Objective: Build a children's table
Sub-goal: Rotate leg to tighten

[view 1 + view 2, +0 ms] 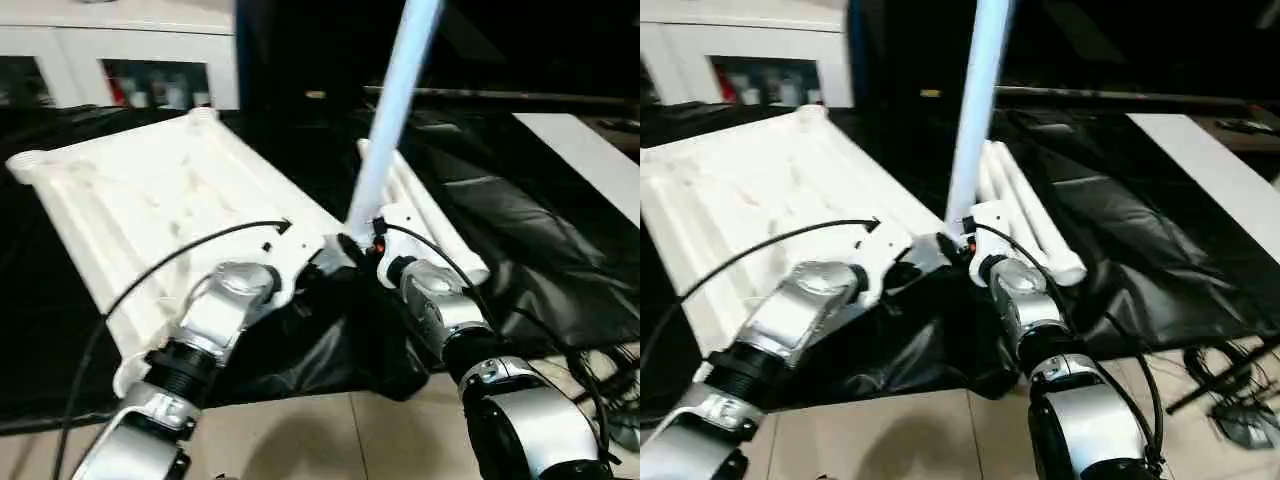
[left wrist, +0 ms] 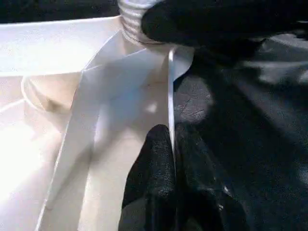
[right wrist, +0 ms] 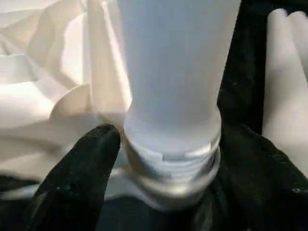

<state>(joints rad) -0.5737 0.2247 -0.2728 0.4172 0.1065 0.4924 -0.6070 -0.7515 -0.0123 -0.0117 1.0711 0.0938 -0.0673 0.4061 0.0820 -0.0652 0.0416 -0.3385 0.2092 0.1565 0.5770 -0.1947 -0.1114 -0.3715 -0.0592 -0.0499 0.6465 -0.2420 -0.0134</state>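
The white plastic table top is laid ribbed side up on a black sheet, presumably so the round corner sockets face upward for the legs. One leg is stood nearly upright, leaning slightly, at the near corner of the top; its threaded base is seen in the right wrist view sitting in that socket, so it is judged to be partway through screwing in. The right gripper is set around the leg's base, black fingers spread either side of the tube and close against it; whether it is clamping or letting go cannot be told. The left gripper is closed, fingers pinched on the thin raised edge of the top at that corner, likely to stop the top turning or sliding while the leg is twisted. More legs are laid side by side on the sheet just beyond the corner, within reach. The plastic is smooth, glossy, hard; the legs are tapered tubes with flared ends; the sheet is crinkled and shiny. A white cabinet is seen behind.
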